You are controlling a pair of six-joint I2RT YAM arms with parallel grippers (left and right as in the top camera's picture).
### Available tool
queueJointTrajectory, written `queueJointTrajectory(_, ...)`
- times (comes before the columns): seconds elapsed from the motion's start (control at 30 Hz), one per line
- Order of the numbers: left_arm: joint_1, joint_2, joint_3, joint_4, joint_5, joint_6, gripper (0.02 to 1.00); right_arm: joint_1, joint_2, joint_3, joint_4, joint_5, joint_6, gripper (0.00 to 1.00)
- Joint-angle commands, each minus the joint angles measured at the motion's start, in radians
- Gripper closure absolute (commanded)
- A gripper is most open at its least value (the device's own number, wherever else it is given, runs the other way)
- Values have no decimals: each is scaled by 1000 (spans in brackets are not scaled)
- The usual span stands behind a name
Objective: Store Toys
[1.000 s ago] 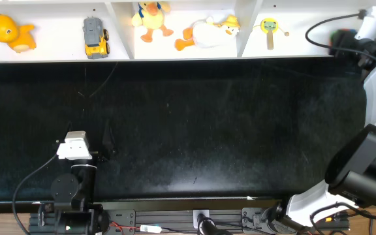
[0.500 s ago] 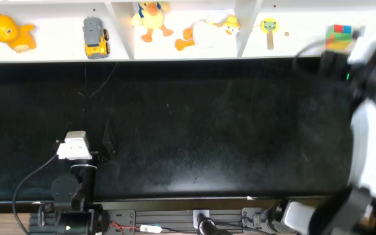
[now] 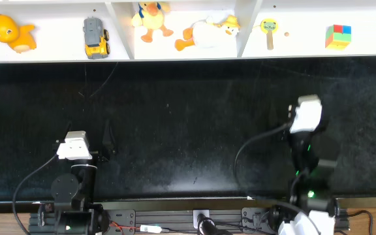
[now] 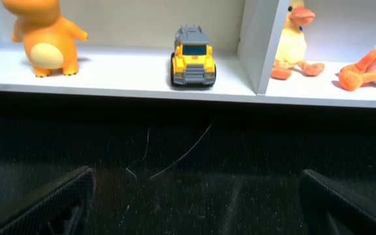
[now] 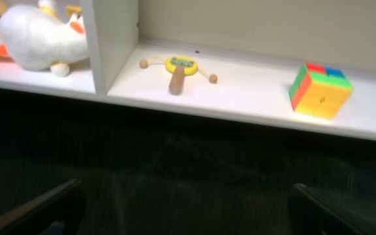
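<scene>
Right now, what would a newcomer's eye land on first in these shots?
The white shelf along the table's far edge, lined with toys. An orange figure and a yellow toy truck sit in the left compartment, a yellow plush duck and a white plush duck in the middle, and a rattle drum and a colourful puzzle cube on the right. Next comes the wide black table top, where the left gripper and right gripper face the shelf, both open.

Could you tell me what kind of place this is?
Probably a robotics lab test bench, not a home: a white shelf with compartments holds toys such as a yellow truck and a colour cube, and a black mat lies before it.
</scene>
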Motion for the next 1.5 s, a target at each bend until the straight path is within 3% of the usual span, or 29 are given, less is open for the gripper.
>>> queueJointTrajectory(0.03, -6, -12, -2, -2, 10, -18, 20, 10, -213, -156, 13, 8, 109, 5)
queueJointTrajectory(0.2, -6, -12, -2, -2, 10, -18, 20, 67, -446, -222, -110, -11, 126, 5)
queueJointTrajectory(0.37, -6, -12, -2, -2, 10, -18, 20, 83, -573, -222, -93, 8, 117, 5)
queueJointTrajectory(1.5, -6, -12, -2, -2, 10, -18, 20, 80, -568, -222, -104, 5, 118, 5)
